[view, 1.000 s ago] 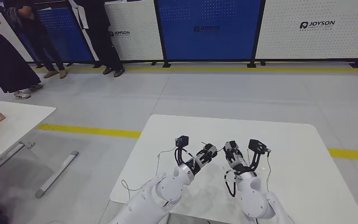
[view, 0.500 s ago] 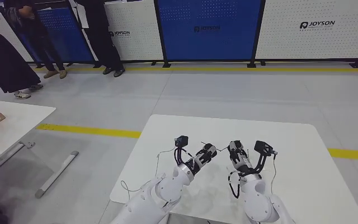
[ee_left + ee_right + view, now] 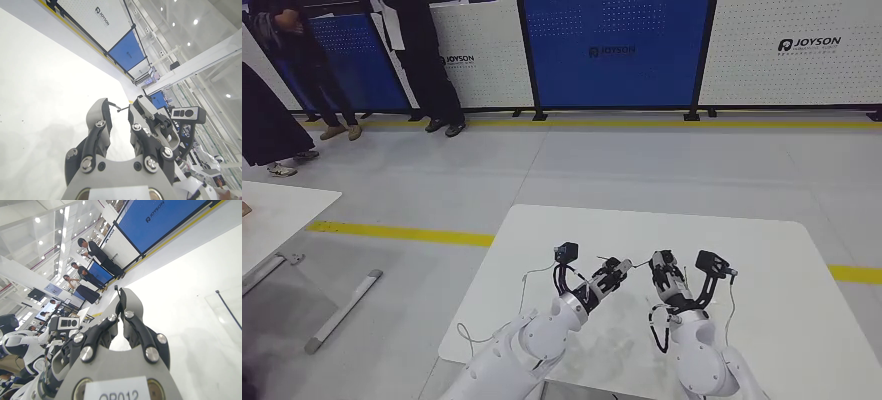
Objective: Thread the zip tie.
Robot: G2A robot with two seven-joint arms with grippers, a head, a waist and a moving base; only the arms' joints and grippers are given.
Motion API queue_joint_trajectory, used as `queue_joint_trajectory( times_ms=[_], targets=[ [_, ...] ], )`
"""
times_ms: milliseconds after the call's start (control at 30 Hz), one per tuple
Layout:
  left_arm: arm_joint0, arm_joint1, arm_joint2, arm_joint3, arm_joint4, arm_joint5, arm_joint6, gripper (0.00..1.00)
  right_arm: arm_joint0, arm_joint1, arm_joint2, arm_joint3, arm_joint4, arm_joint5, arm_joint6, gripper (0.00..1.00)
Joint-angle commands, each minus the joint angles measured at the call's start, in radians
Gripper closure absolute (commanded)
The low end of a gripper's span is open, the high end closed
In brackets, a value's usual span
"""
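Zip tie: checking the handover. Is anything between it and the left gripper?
Nothing visible: the zip tie juts from the right gripper into the gap of the open left gripper.

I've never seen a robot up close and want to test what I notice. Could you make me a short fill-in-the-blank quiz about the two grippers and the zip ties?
1. The right gripper is ___ on a zip tie.
2. The left gripper is ___, its fingers apart.
3. A spare zip tie lies on the white table; its colour is ___.

Missing words: shut; open; black.
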Motion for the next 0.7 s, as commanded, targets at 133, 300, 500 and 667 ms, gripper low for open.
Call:
queue_joint_trajectory(
  times_ms=[133,300,500,667],
  targets=[
    [-0.001,-0.002,-0.002,0.000,0.001,0.003,-0.013,0.76,0.000,-0.001,-0.003,-0.003,-0.008,0.003,0.001,1.00],
    [-0.006,-0.005,-0.001,0.005,0.000,0.001,-0.025,0.75,-0.002,-0.001,-0.006,-0.006,-0.016,0.004,0.001,1.00],
    [-0.010,-0.007,-0.006,0.010,0.000,-0.001,-0.029,0.85,-0.003,-0.002,-0.007,-0.007,-0.022,0.005,0.008,1.00],
    [-0.009,-0.008,-0.010,0.012,0.000,-0.003,-0.033,1.00,-0.008,-0.002,-0.007,-0.013,-0.027,0.007,0.004,1.00]
  ],
)
